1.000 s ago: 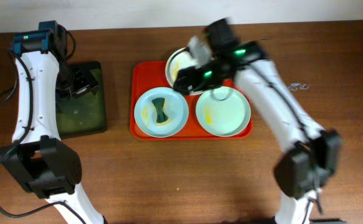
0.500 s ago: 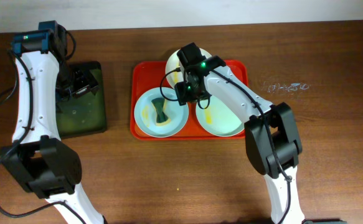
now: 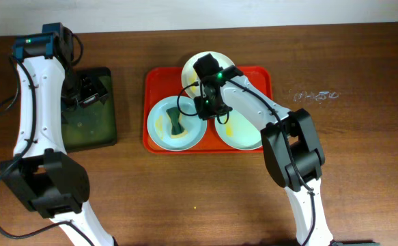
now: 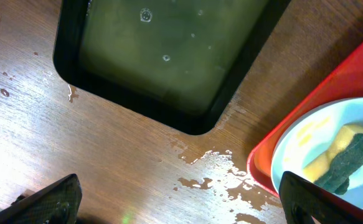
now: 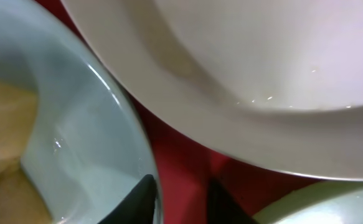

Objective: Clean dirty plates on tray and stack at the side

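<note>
A dark brown wooden table (image 3: 185, 198) fills nearly the whole overhead view, its grain running left to right. Beyond its far edge lies a narrow pale strip (image 3: 151, 12); whether it is wall or floor cannot be told. In the left wrist view, spilled water drops (image 4: 212, 177) sit on the wood, and bright light glares off it at lower left.

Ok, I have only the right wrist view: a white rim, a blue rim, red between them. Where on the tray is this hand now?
Observer: The right hand is low over the red tray, between the white plate at the back and the left blue plate.
Operator: Is something inside that blue plate?
Observer: Yes, a yellow and dark green sponge lies in its middle.
Operator: And the left hand?
Observer: The left hand is open, over the dark green tray, away from the plates.
</note>
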Available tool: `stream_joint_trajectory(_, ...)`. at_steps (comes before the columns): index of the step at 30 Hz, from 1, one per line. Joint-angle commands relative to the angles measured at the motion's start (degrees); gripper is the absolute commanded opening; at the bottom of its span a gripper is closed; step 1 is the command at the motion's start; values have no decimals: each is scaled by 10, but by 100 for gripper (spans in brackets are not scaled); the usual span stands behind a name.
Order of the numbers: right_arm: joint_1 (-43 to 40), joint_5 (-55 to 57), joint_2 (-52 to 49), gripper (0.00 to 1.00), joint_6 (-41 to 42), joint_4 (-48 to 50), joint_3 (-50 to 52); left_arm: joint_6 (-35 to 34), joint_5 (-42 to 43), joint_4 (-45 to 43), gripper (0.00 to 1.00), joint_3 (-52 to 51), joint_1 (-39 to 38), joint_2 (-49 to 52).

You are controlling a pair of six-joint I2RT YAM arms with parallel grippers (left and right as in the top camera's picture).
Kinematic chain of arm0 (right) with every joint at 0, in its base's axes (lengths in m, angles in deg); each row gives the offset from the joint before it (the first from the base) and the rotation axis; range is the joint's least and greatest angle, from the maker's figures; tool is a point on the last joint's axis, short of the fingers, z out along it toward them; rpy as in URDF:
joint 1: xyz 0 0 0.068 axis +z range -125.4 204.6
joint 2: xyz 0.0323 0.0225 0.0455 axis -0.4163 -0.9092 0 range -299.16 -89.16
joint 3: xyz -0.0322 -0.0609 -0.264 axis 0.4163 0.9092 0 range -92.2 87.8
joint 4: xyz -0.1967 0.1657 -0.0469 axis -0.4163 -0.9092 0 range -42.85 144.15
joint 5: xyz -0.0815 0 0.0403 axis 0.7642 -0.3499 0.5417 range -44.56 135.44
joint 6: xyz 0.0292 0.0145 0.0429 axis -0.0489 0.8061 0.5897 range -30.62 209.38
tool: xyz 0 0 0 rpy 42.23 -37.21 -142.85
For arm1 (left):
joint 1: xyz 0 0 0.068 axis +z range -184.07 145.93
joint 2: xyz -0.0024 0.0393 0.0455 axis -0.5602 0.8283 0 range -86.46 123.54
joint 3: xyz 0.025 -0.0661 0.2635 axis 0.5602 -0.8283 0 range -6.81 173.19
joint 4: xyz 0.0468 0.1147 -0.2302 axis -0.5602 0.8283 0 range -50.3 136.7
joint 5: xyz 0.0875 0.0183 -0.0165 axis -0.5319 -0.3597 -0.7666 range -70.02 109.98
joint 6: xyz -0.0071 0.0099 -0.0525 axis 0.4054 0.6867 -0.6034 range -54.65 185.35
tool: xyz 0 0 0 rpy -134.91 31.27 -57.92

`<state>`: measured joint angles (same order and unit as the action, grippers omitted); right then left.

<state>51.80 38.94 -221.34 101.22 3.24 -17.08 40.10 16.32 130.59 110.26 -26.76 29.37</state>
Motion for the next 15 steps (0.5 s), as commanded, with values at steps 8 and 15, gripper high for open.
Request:
stream_joint_trajectory(8, 2, 10, -6, 9, -41, -3, 9, 5, -3, 1, 99, 1, 0, 3)
stream_joint_trajectory(15, 2, -39, -9, 8, -41, -3, 9, 5, -3, 1, 99, 1, 0, 3)
